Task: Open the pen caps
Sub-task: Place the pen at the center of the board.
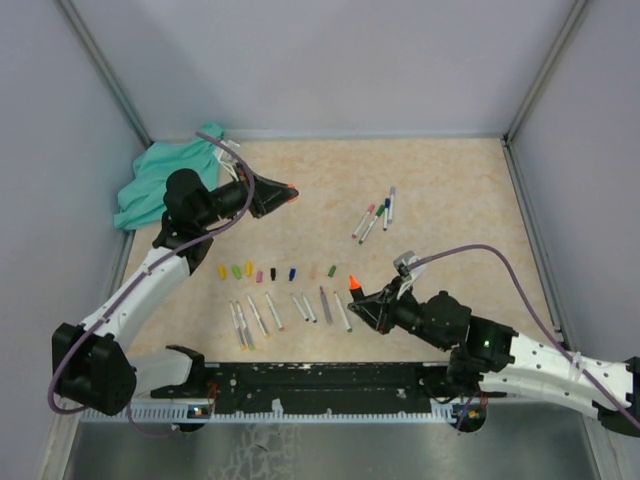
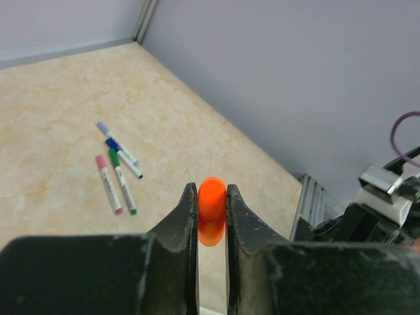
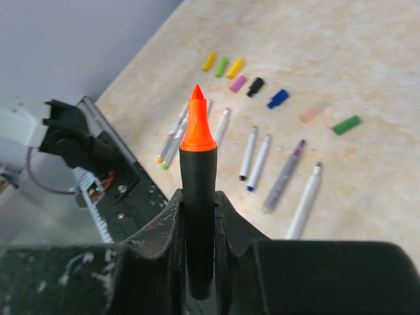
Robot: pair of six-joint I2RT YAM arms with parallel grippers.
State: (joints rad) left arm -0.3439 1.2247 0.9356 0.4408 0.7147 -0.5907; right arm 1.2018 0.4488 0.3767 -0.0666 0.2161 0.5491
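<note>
My left gripper [image 1: 283, 195] is shut on the large orange cap [image 1: 290, 192] and holds it above the table's back left; in the left wrist view the cap [image 2: 211, 202] sits pinched between the fingertips of the gripper [image 2: 211, 197]. My right gripper [image 1: 372, 303] is shut on the black marker [image 3: 197, 187], whose bare orange tip [image 1: 353, 284] points up. It is clamped upright in the right wrist view [image 3: 197, 205]. Several small caps [image 1: 272, 272] in yellow, green, pink, black and blue lie in a row on the table; the row also shows in the right wrist view [image 3: 255, 86].
Several uncapped white and grey pen barrels [image 1: 290, 310] lie below the cap row. Several capped pens [image 1: 375, 215] lie at the back right, also in the left wrist view [image 2: 118, 167]. A teal cloth [image 1: 160, 180] sits at the back left. A black rail [image 1: 320, 385] runs along the near edge.
</note>
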